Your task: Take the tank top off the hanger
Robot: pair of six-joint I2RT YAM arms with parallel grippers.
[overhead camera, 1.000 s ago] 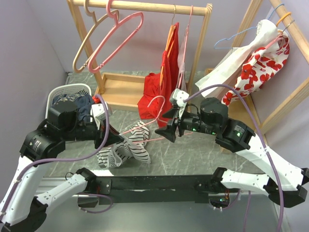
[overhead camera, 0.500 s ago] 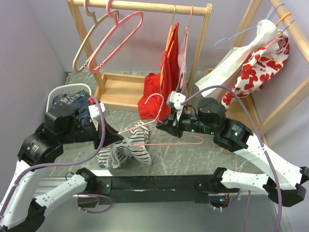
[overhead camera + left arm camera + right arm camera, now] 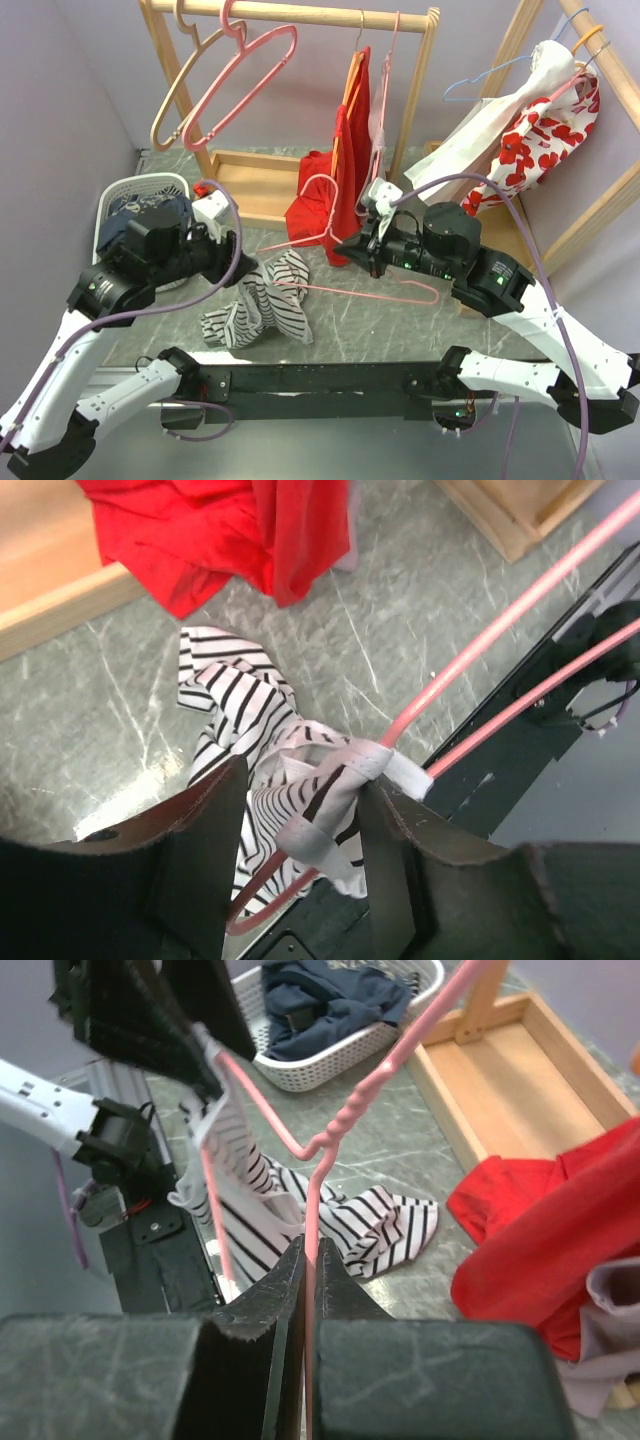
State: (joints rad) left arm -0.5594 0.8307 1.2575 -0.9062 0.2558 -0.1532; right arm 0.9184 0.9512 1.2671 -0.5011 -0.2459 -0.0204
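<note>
Pink wire hanger [image 3: 311, 1200] is pinched in the right fingers [image 3: 270, 1300], which are closed tight on its wire. The striped tank top [image 3: 255, 310] lies crumpled on the grey marbled worktop [image 3: 400, 330]. One strap [image 3: 340, 770] is looped over the hanger's end, between the parted left fingers [image 3: 200, 830].
</note>
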